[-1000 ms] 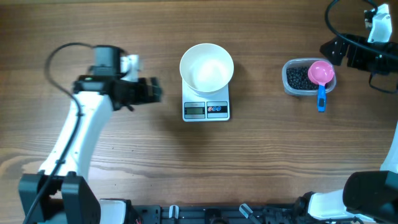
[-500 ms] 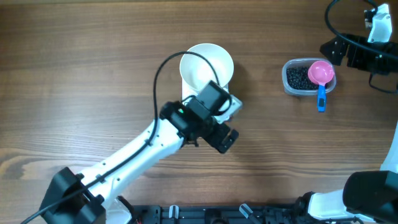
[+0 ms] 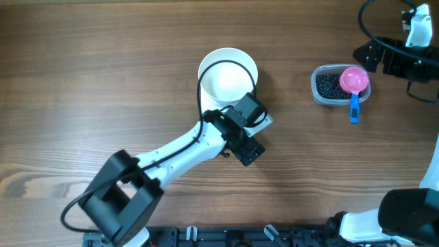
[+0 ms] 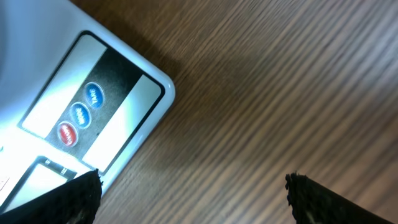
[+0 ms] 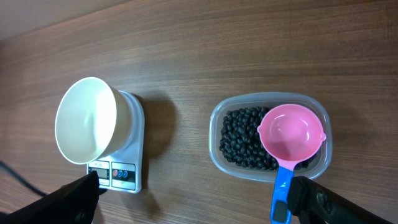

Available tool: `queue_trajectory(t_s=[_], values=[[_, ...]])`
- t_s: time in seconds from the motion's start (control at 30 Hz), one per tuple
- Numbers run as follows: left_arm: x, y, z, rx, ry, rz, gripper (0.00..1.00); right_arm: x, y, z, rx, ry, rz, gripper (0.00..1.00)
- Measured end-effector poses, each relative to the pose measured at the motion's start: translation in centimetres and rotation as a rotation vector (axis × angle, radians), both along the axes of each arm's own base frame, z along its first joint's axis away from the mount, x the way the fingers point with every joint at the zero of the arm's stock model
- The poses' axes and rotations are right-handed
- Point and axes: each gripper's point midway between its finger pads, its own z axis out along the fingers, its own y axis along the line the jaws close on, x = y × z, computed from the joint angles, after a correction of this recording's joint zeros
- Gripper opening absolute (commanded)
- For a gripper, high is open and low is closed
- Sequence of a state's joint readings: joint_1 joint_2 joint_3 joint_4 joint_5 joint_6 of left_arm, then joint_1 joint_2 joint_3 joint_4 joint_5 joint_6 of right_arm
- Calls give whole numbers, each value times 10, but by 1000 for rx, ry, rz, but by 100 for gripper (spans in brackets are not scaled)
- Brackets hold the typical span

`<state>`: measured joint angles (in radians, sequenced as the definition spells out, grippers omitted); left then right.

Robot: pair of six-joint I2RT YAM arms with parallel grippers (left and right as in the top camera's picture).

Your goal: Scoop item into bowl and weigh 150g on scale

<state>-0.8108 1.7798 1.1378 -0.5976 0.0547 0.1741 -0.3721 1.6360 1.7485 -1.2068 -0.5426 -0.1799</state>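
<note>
The white bowl [image 3: 228, 72] [image 5: 87, 118] stands empty on the white scale [image 3: 265, 121] [image 5: 129, 149], which my left arm mostly covers in the overhead view. My left gripper [image 3: 248, 149] [image 4: 193, 196] is open, low over the scale's [image 4: 106, 106] front right corner, with bare wood between its fingers. The black beans, the item [image 3: 328, 85] [image 5: 239, 140], fill a clear tub [image 3: 317, 96]. My right gripper [image 3: 368, 55] [image 5: 196, 202] hangs open, high behind the tub, holding nothing.
A pink scoop [image 3: 354, 79] [image 5: 292, 132] with a blue handle [image 3: 354, 108] rests across the tub, the handle pointing toward the table's front. The left arm [image 3: 178, 154] lies diagonally from the front left to the scale.
My left arm has swung from the table's left side across to the scale, and its gripper now hovers at the scale's front right corner. The right arm has not moved.
</note>
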Motion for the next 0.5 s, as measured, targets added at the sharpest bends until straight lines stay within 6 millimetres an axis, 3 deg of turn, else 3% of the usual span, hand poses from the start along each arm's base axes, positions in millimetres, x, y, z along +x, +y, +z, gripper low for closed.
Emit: queue_trajectory(t_s=[0.17,0.5], values=[[5,3,-17,44,-8,2,100,0,0,0,0,0,0,100],[15,5,-21,69,-51,14,100,0,0,0,0,0,0,100]])
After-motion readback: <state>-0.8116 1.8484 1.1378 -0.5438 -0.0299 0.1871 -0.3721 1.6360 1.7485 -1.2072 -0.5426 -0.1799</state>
